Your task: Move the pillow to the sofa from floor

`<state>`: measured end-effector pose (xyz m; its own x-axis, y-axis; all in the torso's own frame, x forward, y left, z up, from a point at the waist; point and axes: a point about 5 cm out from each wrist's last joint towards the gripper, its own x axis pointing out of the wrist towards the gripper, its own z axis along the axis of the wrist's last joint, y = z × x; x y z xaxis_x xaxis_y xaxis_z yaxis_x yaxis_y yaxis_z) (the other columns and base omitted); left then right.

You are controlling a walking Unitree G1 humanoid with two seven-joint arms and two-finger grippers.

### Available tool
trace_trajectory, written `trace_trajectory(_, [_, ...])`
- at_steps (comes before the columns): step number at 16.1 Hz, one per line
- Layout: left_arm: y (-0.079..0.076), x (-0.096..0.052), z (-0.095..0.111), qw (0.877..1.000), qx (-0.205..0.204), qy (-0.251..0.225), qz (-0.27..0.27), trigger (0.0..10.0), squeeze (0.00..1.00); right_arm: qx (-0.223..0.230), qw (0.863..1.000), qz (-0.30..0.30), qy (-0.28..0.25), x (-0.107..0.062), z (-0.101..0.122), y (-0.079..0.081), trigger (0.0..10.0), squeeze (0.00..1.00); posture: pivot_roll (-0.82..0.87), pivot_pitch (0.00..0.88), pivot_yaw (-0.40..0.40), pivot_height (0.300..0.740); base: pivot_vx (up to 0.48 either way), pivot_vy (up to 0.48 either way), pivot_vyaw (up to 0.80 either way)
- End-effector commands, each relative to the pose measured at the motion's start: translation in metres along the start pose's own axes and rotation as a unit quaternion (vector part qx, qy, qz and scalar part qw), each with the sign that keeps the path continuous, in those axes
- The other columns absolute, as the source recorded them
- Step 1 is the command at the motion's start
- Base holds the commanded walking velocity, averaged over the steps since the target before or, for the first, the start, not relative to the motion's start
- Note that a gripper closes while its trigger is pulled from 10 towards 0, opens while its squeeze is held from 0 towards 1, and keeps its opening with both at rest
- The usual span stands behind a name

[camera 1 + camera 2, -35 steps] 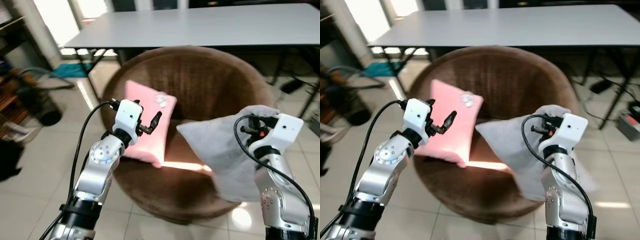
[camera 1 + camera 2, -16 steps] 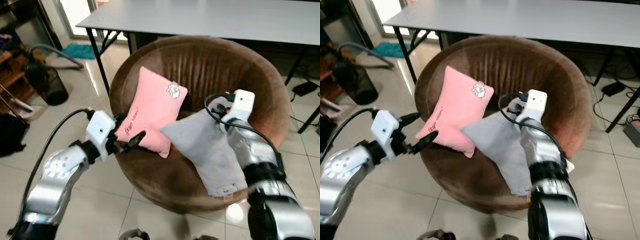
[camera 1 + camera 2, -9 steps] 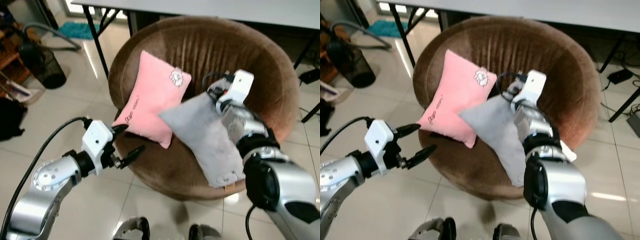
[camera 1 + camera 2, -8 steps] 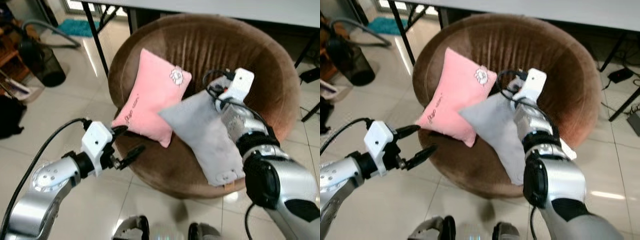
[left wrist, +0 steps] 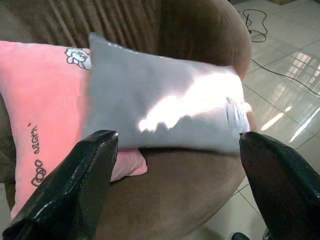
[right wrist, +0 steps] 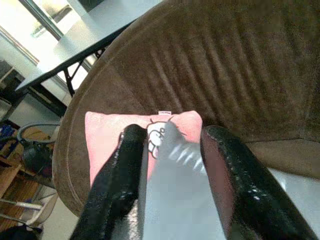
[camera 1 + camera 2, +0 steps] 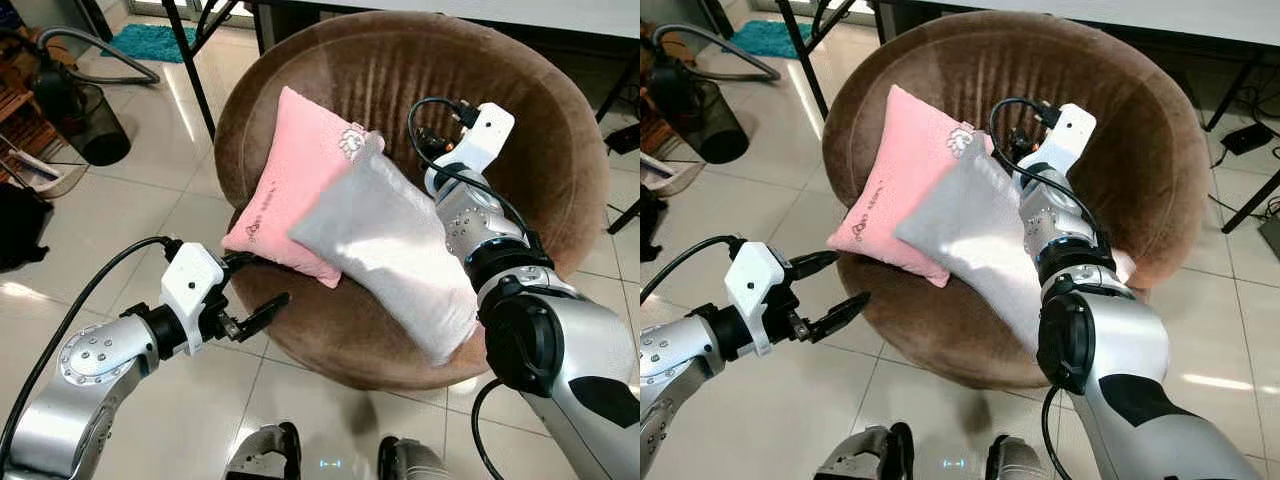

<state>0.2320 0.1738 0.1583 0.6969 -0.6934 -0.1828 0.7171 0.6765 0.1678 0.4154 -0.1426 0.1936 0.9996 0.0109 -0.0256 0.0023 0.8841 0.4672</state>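
- The grey pillow (image 7: pixel 390 245) lay inside the round brown sofa (image 7: pixel 560 150), its upper corner leaning against a pink pillow (image 7: pixel 290 185) and its lower end reaching the front rim of the seat.
- The right gripper (image 6: pixel 172 175) sat at that upper corner, at about 1 o'clock from the pillow's middle. In the right wrist view its two black fingers (image 6: pixel 120 170) stood slightly apart with the blurred grey corner between them; whether they still pinched the fabric I could not tell.
- The left gripper (image 7: pixel 255 285) hung outside the chair at about 8 o'clock from the grey pillow, near the front rim and clear of both pillows, its fingers spread wide.
- The grey pillow's long axis ran diagonally, from 11 o'clock by the pink pillow's small animal patch (image 7: pixel 352 140) down to 5 o'clock at the seat's edge.
- The pink pillow stood propped on the left side of the seat, partly overlapped by the grey one.
- Black table legs (image 7: pixel 190 50) stood behind the chair at 11 o'clock, a dark bin (image 7: pixel 90 125) and a hose (image 7: pixel 90 45) sat on the tiled floor (image 7: pixel 120 215) at 10 o'clock, and cables (image 5: pixel 257 27) lay on the tiles beyond.
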Motion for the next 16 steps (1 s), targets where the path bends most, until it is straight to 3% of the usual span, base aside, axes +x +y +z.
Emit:
trace_trajectory(1, [0.001,0.0,0.003,1.0,0.007,0.002,0.001,10.0,0.0,0.001,1.0,0.005,-0.011,0.001,0.006,0.001,10.0,1.0,0.13,0.209,0.047,0.74,0.0,0.0,0.0])
trace_trajectory(3, [0.006,0.006,-0.003,0.998,0.003,0.007,0.054,10.0,0.0,-0.056,0.998,0.021,-0.014,-0.002,-0.001,0.0,10.0,1.0,0.12,0.19,0.04,0.74,0.0,0.0,0.0])
trace_trajectory(4, [0.008,0.009,-0.012,0.995,-0.032,0.011,0.098,10.0,0.0,-0.086,0.995,0.048,-0.014,-0.007,-0.013,0.0,10.0,0.0,0.11,0.179,0.041,0.74,0.0,0.0,0.0])
trace_trajectory(5, [0.008,0.011,-0.018,0.989,-0.052,0.007,0.138,10.0,0.0,-0.122,0.99,0.075,-0.007,-0.017,-0.033,-0.005,10.0,0.0,0.08,0.157,0.041,0.74,0.0,0.0,0.0])
trace_trajectory(7, [0.008,0.017,-0.023,0.985,-0.053,0.006,0.164,10.0,0.0,-0.168,0.982,0.09,0.004,-0.046,-0.061,-0.022,10.0,0.0,0.05,0.139,0.044,0.74,0.0,0.0,0.0])
trace_trajectory(9, [0.009,0.02,-0.024,0.983,-0.047,0.011,0.177,10.0,0.0,-0.182,0.98,0.076,0.01,-0.066,-0.071,-0.033,10.0,0.0,0.03,0.121,0.05,0.74,0.0,0.0,0.0])
trace_trajectory(10, [0.015,0.028,-0.028,0.977,-0.027,0.026,0.208,10.0,0.0,-0.188,0.982,0.009,0.012,-0.111,-0.081,-0.061,10.0,0.0,0.0,0.096,0.063,0.74,0.0,0.0,0.0])
trace_trajectory(11, [0.016,0.029,-0.029,0.976,-0.034,0.025,0.214,10.0,0.0,-0.191,0.982,-0.005,0.012,-0.121,-0.083,-0.066,10.0,0.0,0.0,0.096,0.063,0.74,0.0,0.0,0.0])
trace_trajectory(12, [0.016,0.037,-0.031,0.976,-0.037,0.024,0.214,10.0,0.0,-0.198,0.979,-0.041,0.007,-0.142,-0.09,-0.084,10.0,0.0,-0.03,0.085,0.08,0.74,0.0,0.304,0.0])
trace_trajectory(14, [0.013,0.045,-0.036,0.977,-0.026,0.029,0.209,10.0,0.0,-0.206,0.975,-0.085,0.023,-0.165,-0.1,-0.102,10.0,0.0,-0.04,0.046,0.091,0.74,0.0,0.341,0.0])
trace_trajectory(16, [0.011,0.047,-0.038,0.976,-0.028,0.022,0.213,10.0,0.0,-0.199,0.973,-0.111,0.04,-0.184,-0.099,-0.103,10.0,0.0,-0.05,0.033,0.092,0.74,0.0,0.379,0.0])
